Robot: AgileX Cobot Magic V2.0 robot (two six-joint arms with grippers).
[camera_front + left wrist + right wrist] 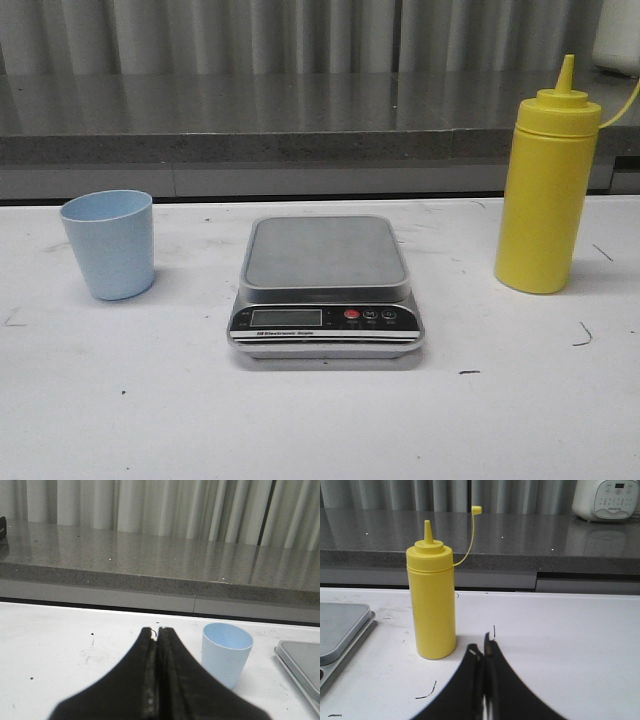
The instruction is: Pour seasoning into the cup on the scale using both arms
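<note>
Cup (108, 243): stands upright on the table left of the scale, not yet on it; likely set there for the left arm.
Left gripper (158, 632): jaws pressed together, empty; cup just beside and ahead.
Scale (326, 290): centre, platform bare.
Seasoning (546, 195): upright, right of scale, cap off on its strap.
Right gripper (484, 651): jaws nearly closed, empty; bottle near, ahead.

blue cup (108, 244), scale (326, 290) centre, yellow seasoning bottle (547, 190) right
</note>
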